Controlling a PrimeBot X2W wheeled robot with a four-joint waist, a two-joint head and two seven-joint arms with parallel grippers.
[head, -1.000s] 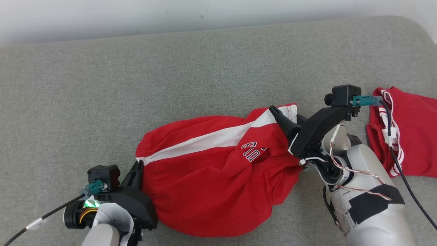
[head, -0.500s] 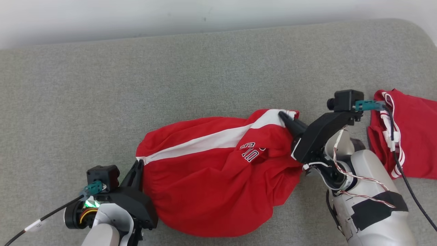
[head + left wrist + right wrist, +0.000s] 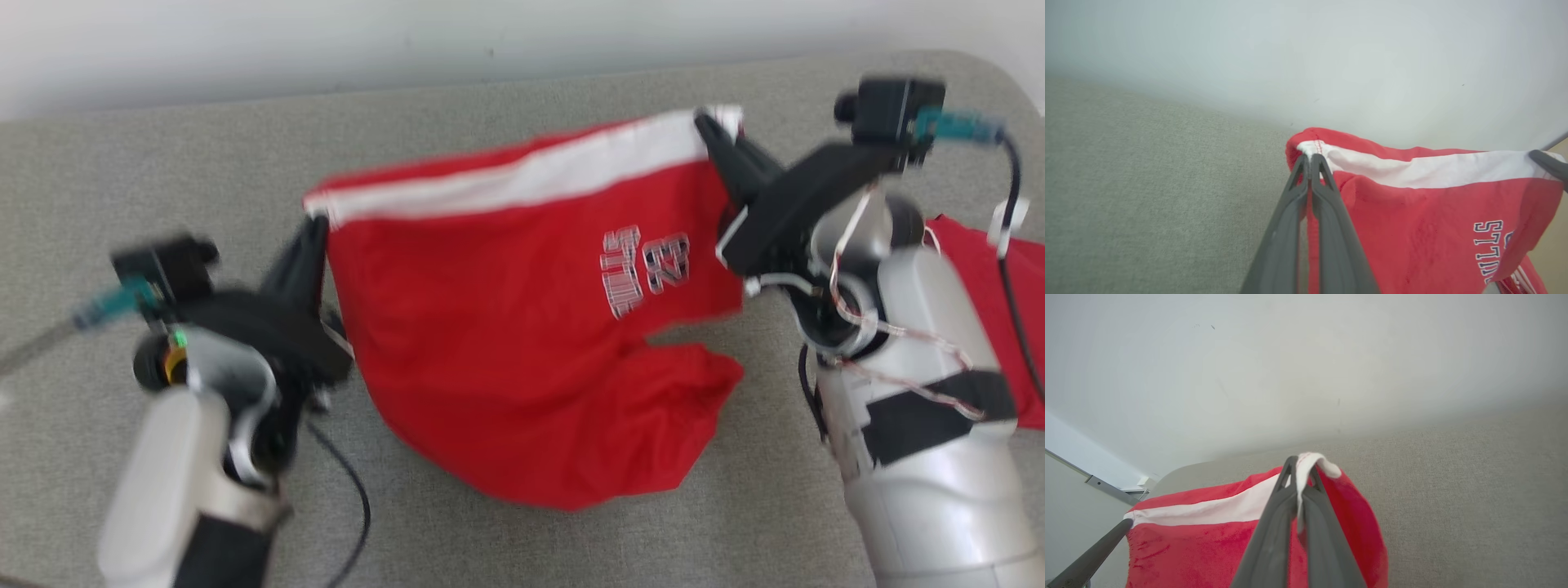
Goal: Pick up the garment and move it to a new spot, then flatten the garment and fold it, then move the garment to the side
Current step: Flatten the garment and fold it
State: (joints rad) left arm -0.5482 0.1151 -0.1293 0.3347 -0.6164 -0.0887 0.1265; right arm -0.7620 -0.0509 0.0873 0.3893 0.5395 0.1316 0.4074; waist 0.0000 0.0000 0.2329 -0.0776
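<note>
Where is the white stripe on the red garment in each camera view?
Head view: white stripe across the upper centre.
Left wrist view: stripe right of centre, running toward the right edge.
Right wrist view: stripe lower left of centre.
Shared landmark: the grey fabric surface.

Pale forearms, black fingers, apparently teal plugs

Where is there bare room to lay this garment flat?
The widest bare patch is the grey surface left of the garment, between the left gripper and the wall. A narrower strip lies in front of it, nearest the robot. The right is crowded: a second red garment lies just beyond the right gripper.
</note>
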